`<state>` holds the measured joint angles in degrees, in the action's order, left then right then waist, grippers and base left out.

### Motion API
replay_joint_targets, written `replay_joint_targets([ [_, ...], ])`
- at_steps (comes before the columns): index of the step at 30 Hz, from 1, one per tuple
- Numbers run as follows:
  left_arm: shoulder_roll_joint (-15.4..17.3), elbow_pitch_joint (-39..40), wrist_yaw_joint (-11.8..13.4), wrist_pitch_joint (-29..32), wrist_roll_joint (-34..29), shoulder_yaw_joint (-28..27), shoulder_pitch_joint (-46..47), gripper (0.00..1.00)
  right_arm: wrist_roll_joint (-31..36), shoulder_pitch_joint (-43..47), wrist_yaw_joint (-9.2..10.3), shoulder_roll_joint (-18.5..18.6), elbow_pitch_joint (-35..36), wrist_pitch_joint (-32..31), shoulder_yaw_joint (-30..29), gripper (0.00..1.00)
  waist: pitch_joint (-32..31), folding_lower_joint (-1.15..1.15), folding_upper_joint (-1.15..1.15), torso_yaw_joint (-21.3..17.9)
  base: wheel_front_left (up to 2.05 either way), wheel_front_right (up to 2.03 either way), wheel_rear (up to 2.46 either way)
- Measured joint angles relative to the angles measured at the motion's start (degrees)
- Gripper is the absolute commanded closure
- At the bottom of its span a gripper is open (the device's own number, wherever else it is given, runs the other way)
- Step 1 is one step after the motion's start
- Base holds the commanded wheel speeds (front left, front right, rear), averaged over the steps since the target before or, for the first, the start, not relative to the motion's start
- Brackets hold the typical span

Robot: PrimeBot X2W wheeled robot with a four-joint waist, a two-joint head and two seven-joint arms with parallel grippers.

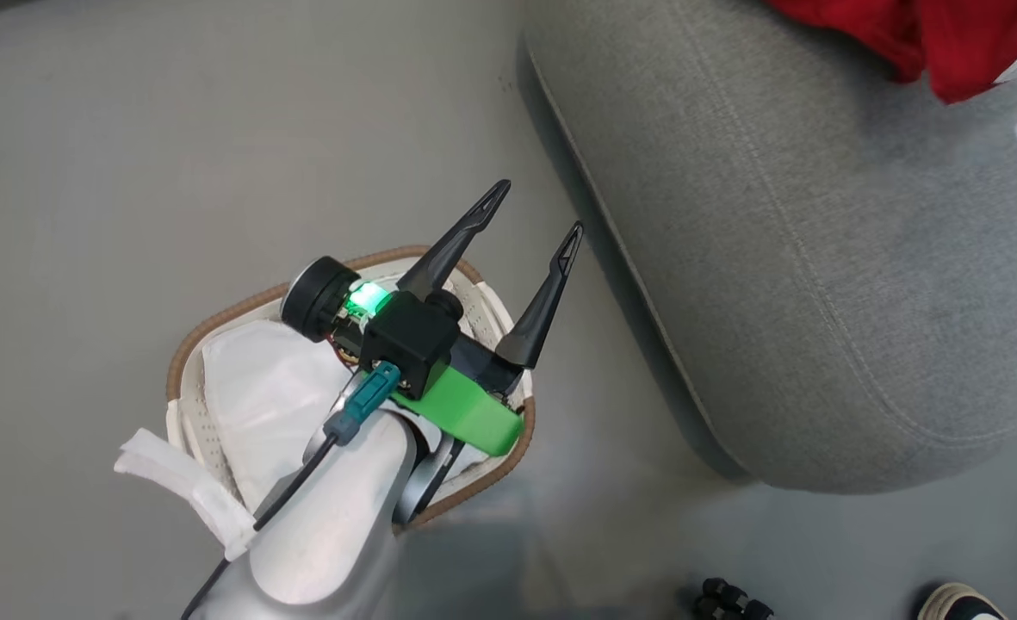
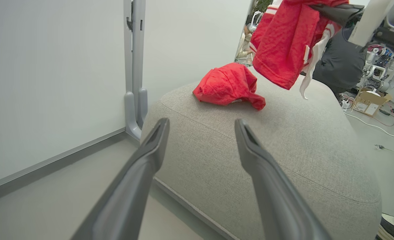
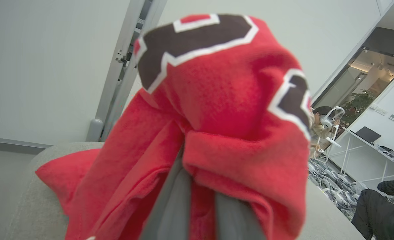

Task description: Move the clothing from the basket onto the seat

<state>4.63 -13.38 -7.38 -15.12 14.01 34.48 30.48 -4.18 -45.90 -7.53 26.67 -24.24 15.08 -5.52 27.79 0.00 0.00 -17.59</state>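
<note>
Clothing: jersey [image 3: 217, 110] hangs clamped in R gripper [image 3: 200, 203] above seat [image 2: 267, 156], 1 o'clock in L wrist view. Plain red piece [image 2: 228, 86] lies on seat at 12. Risk: fabric draped over that gripper may snag on release & slide off the edge. L gripper [image 1: 538, 208] is spread, empty, over basket [image 1: 241, 306], w/ white sheet [image 1: 267, 379] inside.

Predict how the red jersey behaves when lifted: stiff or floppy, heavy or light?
Probably floppy: the jersey hangs in loose folds from one pinch. Likely light: two thin fingers hold it above the seat.
</note>
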Motion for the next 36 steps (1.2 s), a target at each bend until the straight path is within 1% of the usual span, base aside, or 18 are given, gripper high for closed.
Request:
replay_joint_targets([
  [8, -0.4, 1.8, 0.0, 0.0, -0.6, 0.7, 2.9, 0.00, 5.3, -10.2, 0.00, 4.6, -10.4, 0.0, -6.6, 1.00, 5.3, 0.00, 0.00, 5.4, 0.00, 0.00, 0.00],
  [12, -1.0, 2.4, 0.0, 0.0, -0.7, 0.8, 3.3, 0.00, 8.8, -14.1, 0.00, 5.8, -17.3, 0.0, -9.8, 1.00, 7.4, 0.00, 0.00, 8.6, 0.00, 0.00, 0.00],
  [15, -1.3, 2.6, 0.0, 0.0, -0.6, 0.6, 3.3, 0.00, 10.5, -15.7, 0.00, 4.9, -21.2, 0.0, -10.9, 1.00, 8.7, 0.00, 0.00, 10.8, 0.00, 0.00, 0.00],
  [19, -1.5, 2.8, 0.0, 0.0, -0.5, -0.3, 2.7, 0.00, 11.7, -15.3, 0.00, 2.5, -23.2, 0.0, -11.1, 1.00, 10.1, 0.00, 0.00, 13.6, 0.00, 0.00, 0.00],
  [21, -1.5, 2.8, 0.0, 0.0, -0.5, -0.7, 2.4, 0.00, 11.8, -13.8, 0.00, 1.7, -23.2, 0.0, -12.1, 0.75, 10.5, 0.00, 0.00, 14.7, 0.00, 0.00, 0.00],
  [22, -1.6, 2.8, 0.0, 0.0, -0.5, -0.9, 2.1, 0.00, 11.9, -12.7, 0.00, 1.3, -23.0, 0.0, -12.5, 0.19, 10.6, 0.01, 0.00, 15.2, 0.00, 0.00, 0.00],
  [23, -1.6, 2.8, 0.0, 0.0, -0.4, -1.1, 1.8, 0.00, 12.0, -11.8, 0.00, 1.0, -22.9, 0.0, -12.8, 0.00, 10.6, 0.01, 0.00, 15.5, 0.00, 0.00, 0.00],
  [31, -1.7, 2.1, 0.0, 0.0, 0.1, -2.9, -0.1, 0.00, 10.3, -1.1, 0.00, -5.1, -17.0, 0.0, -15.3, 0.00, 7.4, 0.00, 0.00, 16.2, 0.00, 0.00, 0.00],
  [36, -1.8, 1.1, 0.0, 0.0, 0.5, -4.6, -2.6, 0.00, 9.2, 6.9, 0.00, -7.4, -14.1, 0.0, -15.3, 0.00, 3.3, 0.00, 0.00, 15.6, 0.00, 0.00, 0.00],
])
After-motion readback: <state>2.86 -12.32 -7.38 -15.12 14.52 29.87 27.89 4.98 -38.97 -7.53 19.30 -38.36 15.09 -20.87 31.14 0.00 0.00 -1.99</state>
